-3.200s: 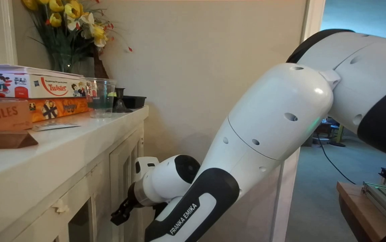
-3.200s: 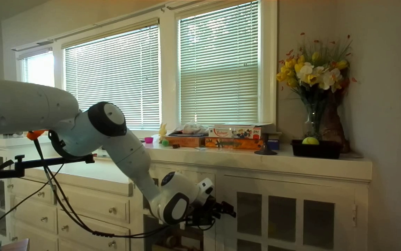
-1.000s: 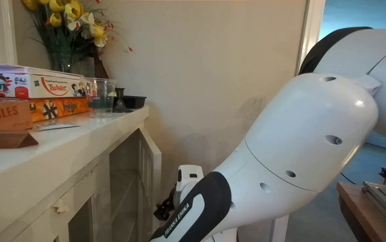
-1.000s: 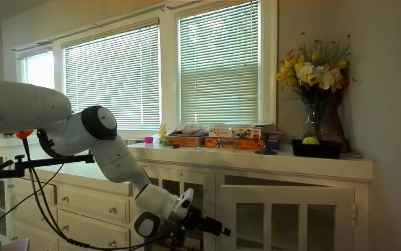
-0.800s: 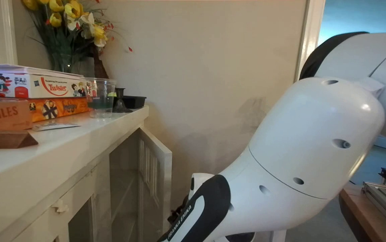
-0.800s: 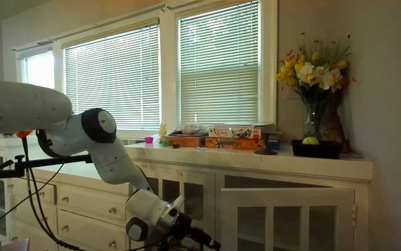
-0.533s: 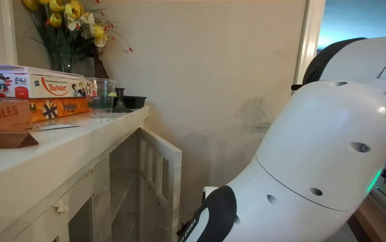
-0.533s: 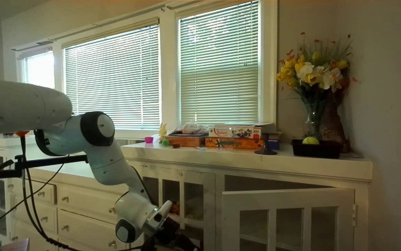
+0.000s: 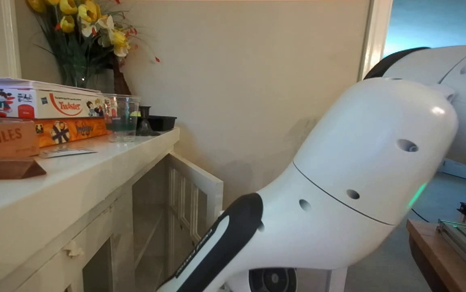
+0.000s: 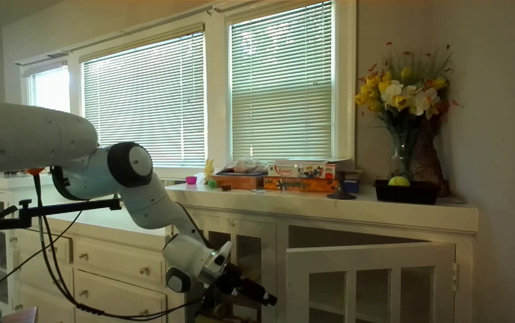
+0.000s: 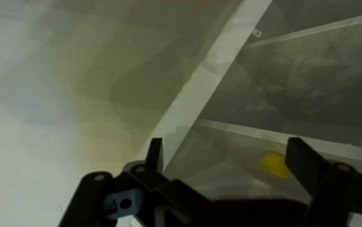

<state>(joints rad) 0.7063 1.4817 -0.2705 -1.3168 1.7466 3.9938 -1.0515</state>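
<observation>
In an exterior view, the gripper [image 10: 270,298] hangs near six o'clock — the cabinet door [image 10: 369,258], ajar, at its three o'clock, a gap between. In an exterior view, the arm [image 9: 338,182] covers the door's lower part toward seven o'clock. In the wrist view, the fingers [image 11: 154,154] spread wide, gripping nothing; a yellow object [image 11: 274,164] shows at four o'clock.

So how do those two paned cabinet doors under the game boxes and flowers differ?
The open door stands swung outward; the neighbouring door lies flush, apparently closed.
Dark cabinet interior shows above the open door's top edge, but no such gap shows above the neighbouring door.
The neighbouring door has a small pale catch near its top; none is visible along the open door's top.
Both are white and paned.
</observation>
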